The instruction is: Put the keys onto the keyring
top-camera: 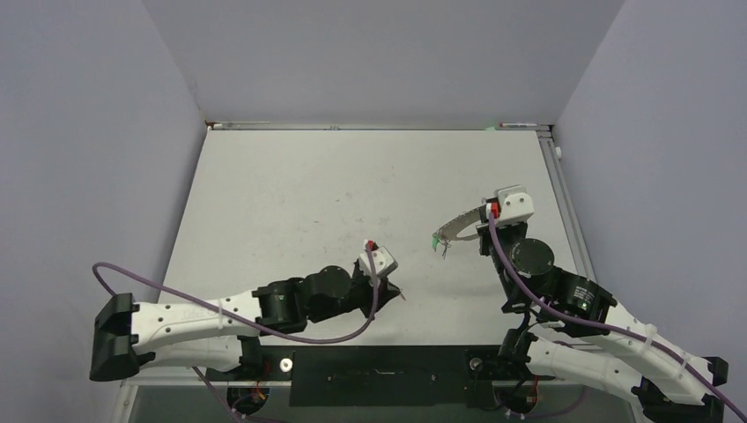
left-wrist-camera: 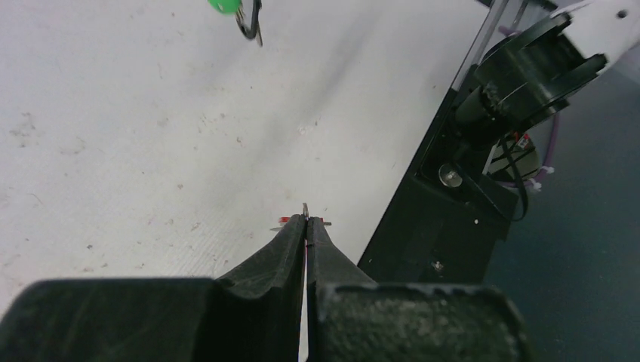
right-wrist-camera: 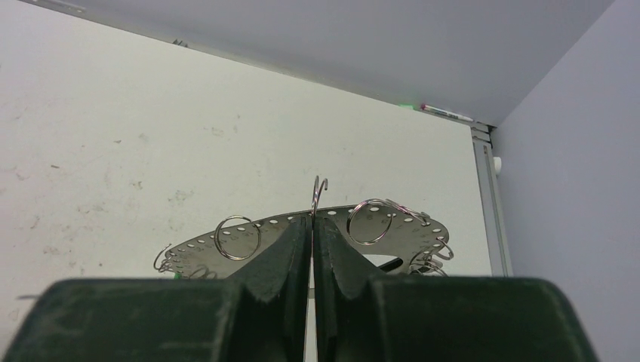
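My right gripper point(top-camera: 480, 229) is shut on the keyring point(top-camera: 458, 224), a thin silvery perforated arc with several small split rings, held above the table right of centre. In the right wrist view the fingers point(right-wrist-camera: 294, 241) pinch the keyring's point(right-wrist-camera: 377, 226) near edge, with a thin wire loop point(right-wrist-camera: 319, 192) standing up between them. A key with a green tag point(top-camera: 436, 240) hangs from its left end; it also shows in the left wrist view point(left-wrist-camera: 224, 4). My left gripper point(top-camera: 399, 296) is shut on the red-tagged key point(left-wrist-camera: 305, 210); only a metal tip and red slivers show past the fingertips point(left-wrist-camera: 290, 234).
The black base plate point(top-camera: 379, 374) runs along the table's near edge and shows close on the right in the left wrist view point(left-wrist-camera: 445, 226). The right arm's base point(left-wrist-camera: 528, 75) stands beyond it. Walls enclose the table; a raised rail point(top-camera: 564, 203) lines its right edge.
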{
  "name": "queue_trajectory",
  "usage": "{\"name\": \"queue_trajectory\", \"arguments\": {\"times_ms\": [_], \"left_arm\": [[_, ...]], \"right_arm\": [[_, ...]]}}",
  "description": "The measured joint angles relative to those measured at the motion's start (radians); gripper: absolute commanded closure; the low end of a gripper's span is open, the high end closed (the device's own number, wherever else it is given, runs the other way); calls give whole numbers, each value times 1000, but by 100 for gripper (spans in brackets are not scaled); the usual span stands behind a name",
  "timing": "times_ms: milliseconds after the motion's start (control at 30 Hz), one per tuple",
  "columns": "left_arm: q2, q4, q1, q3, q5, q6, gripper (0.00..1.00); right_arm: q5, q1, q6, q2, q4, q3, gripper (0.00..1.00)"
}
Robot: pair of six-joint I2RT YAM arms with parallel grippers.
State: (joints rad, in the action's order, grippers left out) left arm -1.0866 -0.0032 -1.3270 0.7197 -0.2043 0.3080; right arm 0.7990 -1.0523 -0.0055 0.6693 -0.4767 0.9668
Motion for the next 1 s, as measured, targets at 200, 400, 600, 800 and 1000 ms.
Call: {"name": "queue_trajectory", "arguments": {"times_ms": [200, 400, 600, 800, 1000], "left_arm": [[240, -5, -28, -52, -69, -60, 100], [335, -89, -67, -42, -140, -104, 100], [410, -212, -67, -37, -169, -213, 100], [559, -224, -66, -117, -155, -402, 100], [686, -183, -16, -252, -81, -525, 100]], "right_arm": [[-75, 0, -1, 1, 28, -29, 95], [-168, 0, 0, 5, 53, -38, 95], [-292, 0, -7, 4, 72, -58, 95], [-453, 0, -26, -5, 127, -105, 95], [-589, 0, -35, -23, 233, -212, 95]]}}
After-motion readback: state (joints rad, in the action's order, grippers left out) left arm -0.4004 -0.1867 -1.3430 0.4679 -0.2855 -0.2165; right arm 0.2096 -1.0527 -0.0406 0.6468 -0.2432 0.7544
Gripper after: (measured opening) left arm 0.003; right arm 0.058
